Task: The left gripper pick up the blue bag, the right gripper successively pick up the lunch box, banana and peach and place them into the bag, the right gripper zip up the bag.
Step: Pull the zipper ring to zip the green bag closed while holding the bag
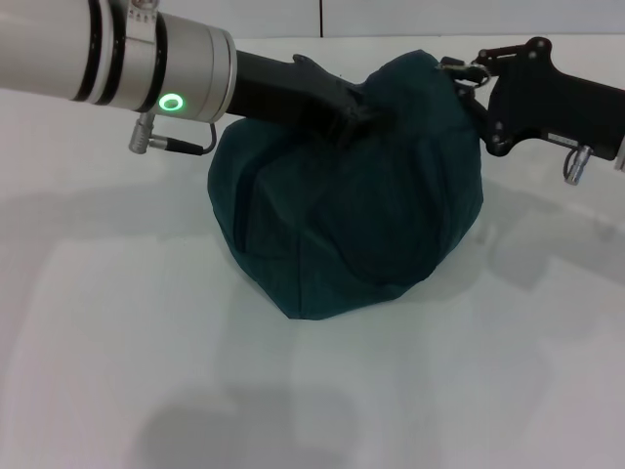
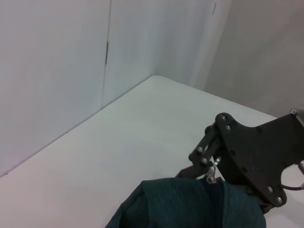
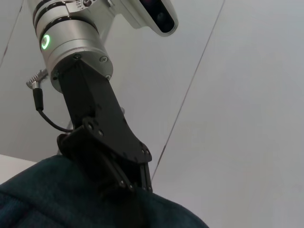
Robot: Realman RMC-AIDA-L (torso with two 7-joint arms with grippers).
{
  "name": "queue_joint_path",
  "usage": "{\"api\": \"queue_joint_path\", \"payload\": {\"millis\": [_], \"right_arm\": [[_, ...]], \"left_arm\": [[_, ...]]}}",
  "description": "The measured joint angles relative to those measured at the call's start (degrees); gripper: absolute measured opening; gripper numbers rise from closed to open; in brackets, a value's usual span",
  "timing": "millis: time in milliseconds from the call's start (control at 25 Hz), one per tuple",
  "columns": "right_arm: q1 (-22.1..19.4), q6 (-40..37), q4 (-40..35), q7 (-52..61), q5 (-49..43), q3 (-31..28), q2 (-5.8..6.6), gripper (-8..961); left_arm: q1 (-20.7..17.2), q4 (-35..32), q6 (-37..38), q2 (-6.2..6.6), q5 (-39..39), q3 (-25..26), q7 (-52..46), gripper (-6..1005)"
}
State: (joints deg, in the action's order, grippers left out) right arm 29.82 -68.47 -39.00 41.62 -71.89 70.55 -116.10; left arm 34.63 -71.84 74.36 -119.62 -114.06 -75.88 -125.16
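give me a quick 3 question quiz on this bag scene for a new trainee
1. True or false: the lunch box, banana and peach lie in plain sight on the table.
2. Which gripper pinches the top of the blue bag from the robot's left side?
3. Multiple choice: the right gripper is at the bag's A) base B) silver zip pull C) far-off corner.

Key: 1 false, none of them shows. 2 the left gripper, shut on the fabric. 3 B.

I can't read a single word, number or brand anywhere here. The only sign in sight is a glowing green ring (image 1: 172,102) on the left arm's silver wrist.
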Motion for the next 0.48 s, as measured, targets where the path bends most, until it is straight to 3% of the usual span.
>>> {"api": "queue_joint_path", "payload": {"millis": [160,480], "right_arm": [[-0.16,0.13,-0.19,-0.1,0.0,0.03,0.0,94],[-2.28,-0.05,-2.51,-0.14,0.92,0.12,0.0,7]], "left_arm": [[0.0,0.05,-0.26,0.0,0.0,-0.03,0.05,41],[0.0,0.21,-0.41,0.0,0.02,0.04,0.09,41]]}}
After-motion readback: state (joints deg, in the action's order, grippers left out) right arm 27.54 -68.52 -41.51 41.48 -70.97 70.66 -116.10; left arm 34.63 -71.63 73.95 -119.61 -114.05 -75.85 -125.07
